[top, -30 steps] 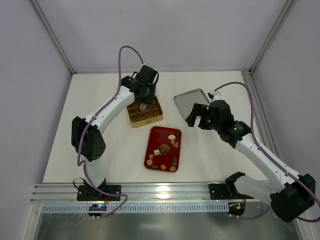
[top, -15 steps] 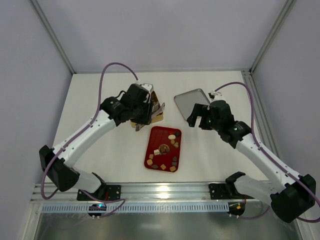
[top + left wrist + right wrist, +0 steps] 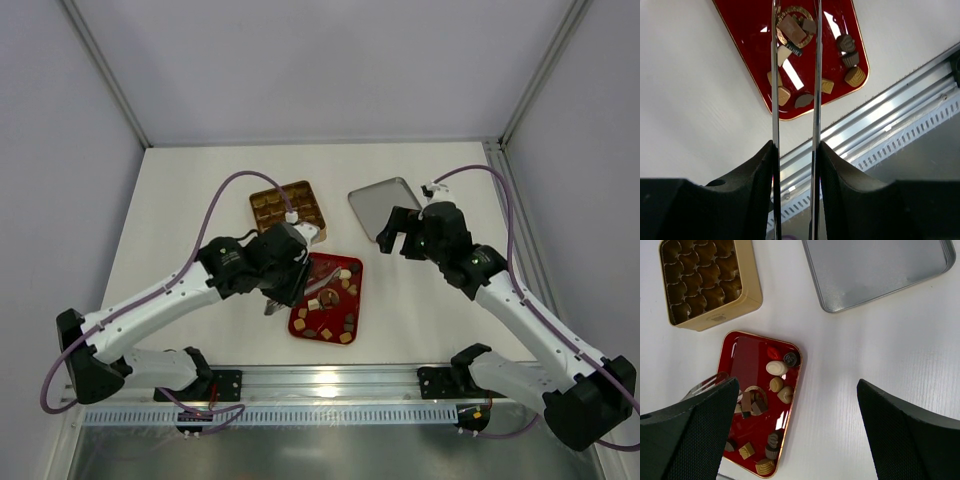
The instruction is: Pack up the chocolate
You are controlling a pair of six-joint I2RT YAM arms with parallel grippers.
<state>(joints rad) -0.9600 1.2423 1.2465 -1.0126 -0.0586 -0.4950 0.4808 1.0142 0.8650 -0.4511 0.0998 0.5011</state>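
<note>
1. Swinging back from the gold box (image 3: 288, 208), the left arm now hangs over the left side of the red tray (image 3: 303, 275); the right arm has barely shifted.
2. Left gripper (image 3: 795, 150) is clamped on a pair of metal tweezers (image 3: 775, 75), whose two thin blades run out over the tray. Their tips leave the top of the wrist view, so I cannot tell whether they carry a piece.
3. Right gripper (image 3: 398, 238) hovers with its jaws spread wide and nothing between them, near the silver lid (image 3: 875, 265) lying upturned on the table (image 3: 200, 190).
4. Progress looks early. The chocolate (image 3: 776, 368) is spread loosely over the red tray, roughly a dozen pieces, well apart from the box. The box's moulded cups look mostly unfilled in the right wrist view, though their brown sheen makes that uncertain.
5. What remains, as I judge it, is nearly all the pieces to carry across, then the lid.
6. The pieces are small and mixed: a cream oval, tan squares, dark rounds and fluted cups, a couple resting on a gold disc.
</note>
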